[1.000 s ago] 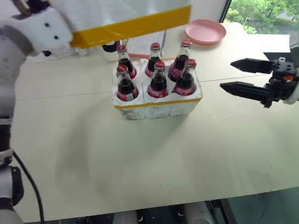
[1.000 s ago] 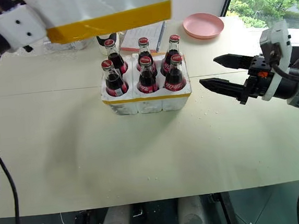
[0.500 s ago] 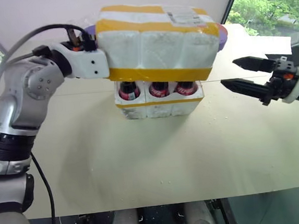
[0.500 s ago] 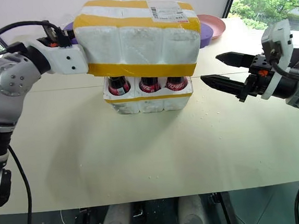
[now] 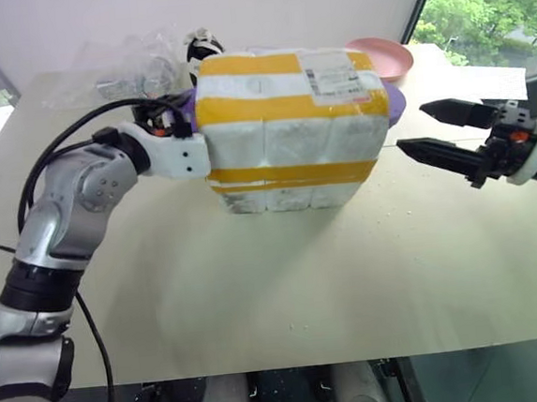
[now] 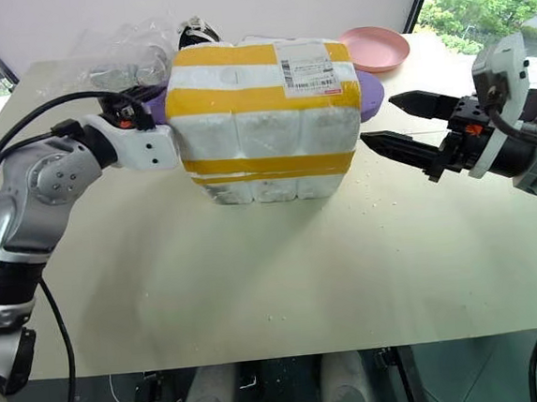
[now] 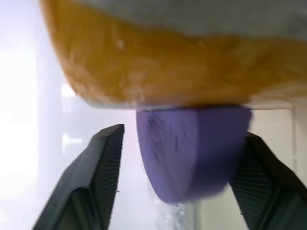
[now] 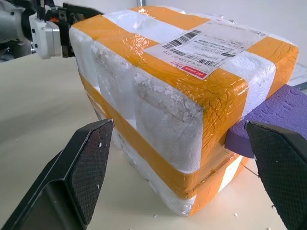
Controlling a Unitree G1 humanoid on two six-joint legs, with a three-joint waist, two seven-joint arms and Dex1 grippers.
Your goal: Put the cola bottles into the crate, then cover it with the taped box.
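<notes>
The taped box [image 6: 263,117] is seated upright over the crate [image 6: 267,188], of which only a white lower strip is seen beneath the box's bottom yellow band. A purple foam handle [image 7: 192,151] sticks out from the box's left end, and a second purple piece [image 8: 278,117] from its right end. The left gripper [image 7: 177,182] is placed around the left handle, its fingers well parted. The right gripper [image 6: 398,126] is held wide open, just beside the box's right end. Behind the box, a pink plate [image 6: 374,47] is seen.
</notes>
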